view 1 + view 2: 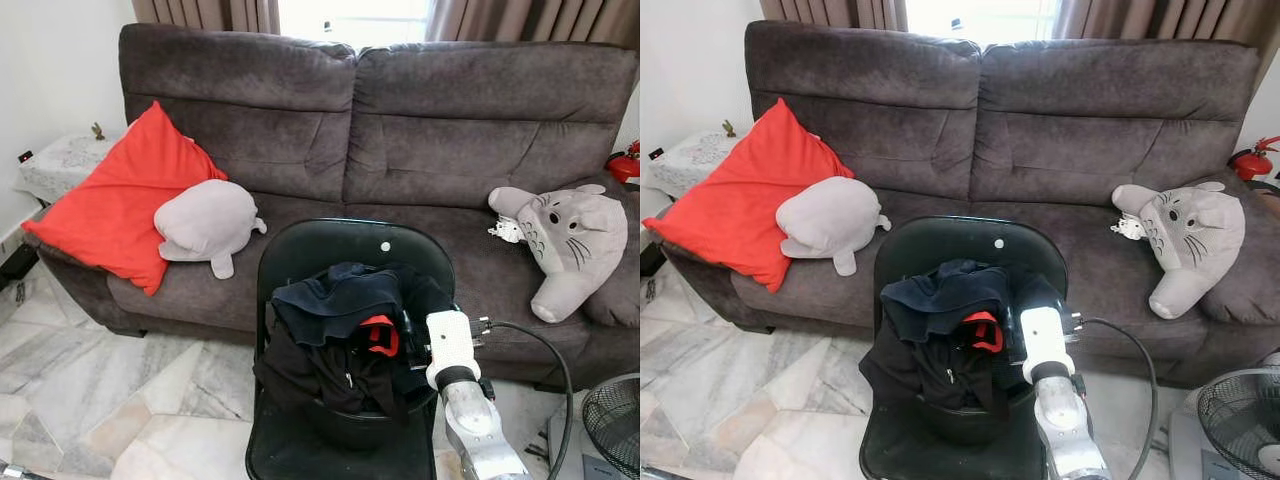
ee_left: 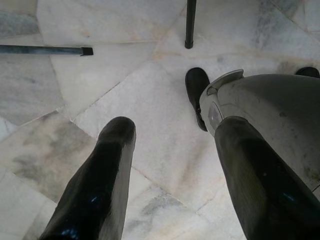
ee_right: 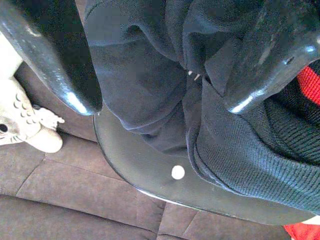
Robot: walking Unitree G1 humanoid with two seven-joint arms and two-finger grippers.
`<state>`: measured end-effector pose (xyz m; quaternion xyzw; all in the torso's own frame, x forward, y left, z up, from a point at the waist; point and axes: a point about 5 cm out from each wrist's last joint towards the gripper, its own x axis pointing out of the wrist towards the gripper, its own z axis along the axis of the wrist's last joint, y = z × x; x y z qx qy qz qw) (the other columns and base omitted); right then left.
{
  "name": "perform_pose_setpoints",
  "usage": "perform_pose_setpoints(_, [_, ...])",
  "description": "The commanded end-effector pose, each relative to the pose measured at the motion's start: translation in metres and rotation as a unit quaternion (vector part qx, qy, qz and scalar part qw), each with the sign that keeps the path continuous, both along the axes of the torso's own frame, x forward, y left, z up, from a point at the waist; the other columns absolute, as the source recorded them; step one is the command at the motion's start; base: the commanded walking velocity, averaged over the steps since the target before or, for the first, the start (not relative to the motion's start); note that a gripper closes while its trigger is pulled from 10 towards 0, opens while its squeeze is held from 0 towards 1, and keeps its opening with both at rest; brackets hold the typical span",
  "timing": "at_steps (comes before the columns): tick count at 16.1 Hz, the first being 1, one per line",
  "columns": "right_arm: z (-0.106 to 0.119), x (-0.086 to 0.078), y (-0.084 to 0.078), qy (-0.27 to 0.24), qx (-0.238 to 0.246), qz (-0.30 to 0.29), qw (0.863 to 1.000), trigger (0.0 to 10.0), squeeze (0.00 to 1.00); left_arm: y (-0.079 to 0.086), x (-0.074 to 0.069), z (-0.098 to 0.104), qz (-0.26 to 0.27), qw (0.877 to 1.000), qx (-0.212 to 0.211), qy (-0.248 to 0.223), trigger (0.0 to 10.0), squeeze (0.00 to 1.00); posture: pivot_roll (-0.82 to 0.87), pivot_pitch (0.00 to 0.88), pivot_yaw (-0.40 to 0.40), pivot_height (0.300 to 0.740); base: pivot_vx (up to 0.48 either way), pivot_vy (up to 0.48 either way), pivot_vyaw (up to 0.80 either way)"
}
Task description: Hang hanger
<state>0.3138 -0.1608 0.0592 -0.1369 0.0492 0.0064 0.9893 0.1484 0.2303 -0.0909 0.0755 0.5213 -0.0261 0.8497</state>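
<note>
Two eye views: black plastic chair point(image 1: 340, 250) stands before a grey fabric sofa point(image 1: 400, 110); a heap of dark clothes point(image 1: 335, 335) lies on the chair.
Right gripper point(image 3: 160, 100): fingers spread over the clothes heap.
Left gripper point(image 2: 170, 170): spread above marble floor point(image 2: 100, 75).
Hanger: cannot tell where.

Chair point(image 1: 300, 250): stood in front of the sofa point(image 1: 400, 130), its back toward the seat cushions.
Clothes point(image 1: 340, 330): lay heaped on the chair — on the seat, in front of its backrest.
Right gripper point(image 3: 160, 95): sat at the right side of the heap, fingers spread apart against the cloth.
Cushion point(image 1: 120, 200): leaned at the sofa's left end.
Plush toy point(image 1: 205, 222): lay just right of the cushion, touching it.
Second plush point(image 1: 565, 240): rested at the sofa's right end.
Side table point(image 1: 60, 160): stood left of the sofa.
Fan point(image 1: 612, 420): stood on the floor point(image 1: 100, 380) — far right.
</note>
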Motion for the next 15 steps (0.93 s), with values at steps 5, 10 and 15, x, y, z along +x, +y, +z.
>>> perform_pose_setpoints(5, [0.006,0.008,0.002,0.003,-0.006,0.026,1.000,10.0,0.00,0.003,-0.002,0.000,-0.004,1.000,0.006,0.007,10.0,0.00,0.04,0.002,0.038,0.740,0.000,0.000,0.00])
perform_pose_setpoints(10, [0.006,0.012,0.004,0.015,-0.011,0.045,0.999,10.0,0.00,0.003,-0.002,0.000,-0.005,1.000,0.006,0.008,10.0,0.00,0.05,0.003,0.039,0.740,0.000,0.000,0.00])
perform_pose_setpoints(15, [0.000,0.007,0.011,0.024,-0.010,0.056,0.998,10.0,0.00,0.004,-0.002,0.000,-0.005,1.000,0.007,0.008,10.0,0.00,0.05,0.004,0.039,0.740,0.000,0.000,0.00])
